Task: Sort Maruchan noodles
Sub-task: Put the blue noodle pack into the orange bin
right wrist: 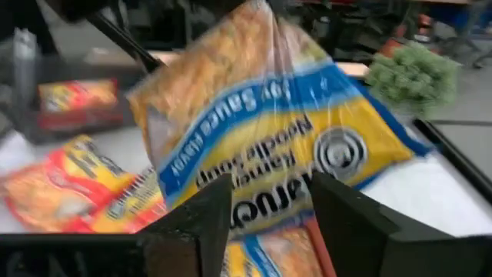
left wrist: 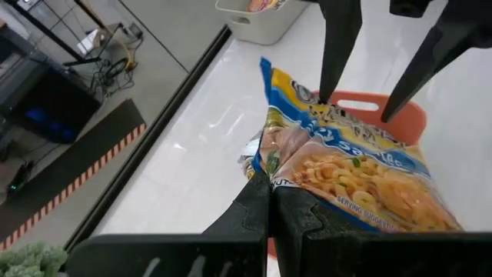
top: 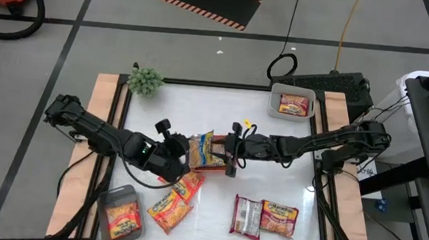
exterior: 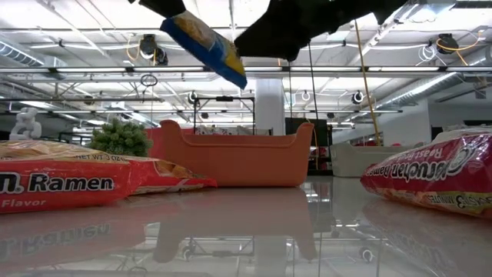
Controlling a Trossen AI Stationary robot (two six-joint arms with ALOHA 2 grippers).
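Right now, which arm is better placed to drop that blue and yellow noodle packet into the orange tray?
Left. The left gripper is shut on the packet above the tray; the right gripper is open beside it.

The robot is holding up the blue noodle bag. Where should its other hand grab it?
Probably the free edge opposite the left gripper's pinch, coming in from the right arm's side. The blue-yellow packet hangs thin and tilted above the red tray, and the open right gripper straddles that end.
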